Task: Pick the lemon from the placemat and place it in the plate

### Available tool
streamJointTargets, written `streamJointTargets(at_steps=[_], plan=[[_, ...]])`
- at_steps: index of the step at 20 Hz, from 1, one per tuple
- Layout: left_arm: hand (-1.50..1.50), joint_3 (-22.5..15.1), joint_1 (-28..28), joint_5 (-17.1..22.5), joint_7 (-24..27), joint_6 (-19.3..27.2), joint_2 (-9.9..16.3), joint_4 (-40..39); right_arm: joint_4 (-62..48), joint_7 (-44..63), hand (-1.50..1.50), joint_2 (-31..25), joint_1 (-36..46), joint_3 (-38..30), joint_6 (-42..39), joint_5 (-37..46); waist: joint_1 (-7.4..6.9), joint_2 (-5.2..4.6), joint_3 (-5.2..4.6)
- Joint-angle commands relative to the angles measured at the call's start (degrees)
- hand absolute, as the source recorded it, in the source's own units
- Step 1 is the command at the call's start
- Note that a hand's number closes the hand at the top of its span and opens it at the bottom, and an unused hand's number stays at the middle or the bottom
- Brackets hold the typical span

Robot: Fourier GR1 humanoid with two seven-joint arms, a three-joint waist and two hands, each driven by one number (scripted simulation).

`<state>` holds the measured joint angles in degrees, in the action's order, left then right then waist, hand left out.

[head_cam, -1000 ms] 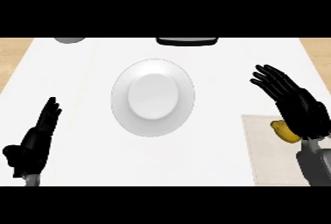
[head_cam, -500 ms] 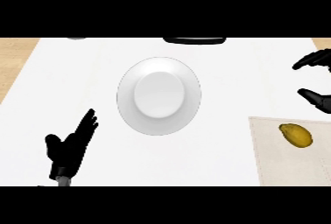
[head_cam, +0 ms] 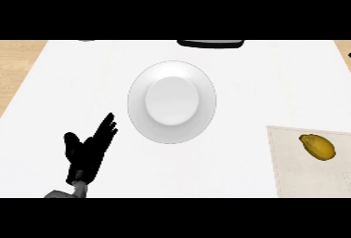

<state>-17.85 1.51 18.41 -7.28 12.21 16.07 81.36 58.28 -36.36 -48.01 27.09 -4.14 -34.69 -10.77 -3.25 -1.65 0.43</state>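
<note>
A yellow lemon point(head_cam: 317, 147) lies on a beige placemat point(head_cam: 305, 176) at the right edge of the white counter. A white plate point(head_cam: 172, 101) sits in the middle of the counter, with nothing on it. My left hand point(head_cam: 89, 154) shows at the lower left, fingers straight and pointing up toward the plate's left rim, a short way from it. My right hand is out of the picture, and nothing touches the lemon.
A dark object point(head_cam: 211, 43) lies at the counter's far edge behind the plate. Wooden floor point(head_cam: 17, 65) shows past the counter's left side. The placemat runs off the right and lower edges of the view.
My right hand has gone out of the view at the upper right. My left hand has shifted right, closer to the plate. The lemon has not moved on the placemat.
</note>
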Motion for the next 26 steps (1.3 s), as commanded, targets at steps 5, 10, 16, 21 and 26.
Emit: streamJointTargets(at_steps=[5,10,16,21,26], plan=[[0.00,0.35,1.59,0.43,-1.02,-1.14,-0.04,-1.34,1.81,-14.48,-1.50,-10.39,0.63,12.28,-3.11,18.48,-0.71,0.10,-0.13],[0.00,0.62,2.57,-0.51,-2.19,0.07,-0.57,-2.15,1.47,-22.37,-1.50,-12.63,-0.19,19.05,4.01,26.74,1.08,0.87,-0.26],[0.00,1.00,-1.20,-0.48,-1.64,-0.21,-0.71,-0.30,-4.75,-25.08,-1.50,-9.57,2.18,25.02,12.33,35.00,1.27,1.25,-0.34],[0.00,3.12,0.98,-0.78,-0.53,-2.04,-1.16,-4.15,-7.76,-24.61,-1.50,-3.33,0.75,26.75,20.77,39.90,2.50,1.40,-0.40],[0.00,3.65,0.65,-2.50,-2.11,-0.33,-1.94,-2.75,-9.98,-24.33,-1.50,-3.13,0.90,28.03,19.32,44.01,2.78,1.55,-0.41]])
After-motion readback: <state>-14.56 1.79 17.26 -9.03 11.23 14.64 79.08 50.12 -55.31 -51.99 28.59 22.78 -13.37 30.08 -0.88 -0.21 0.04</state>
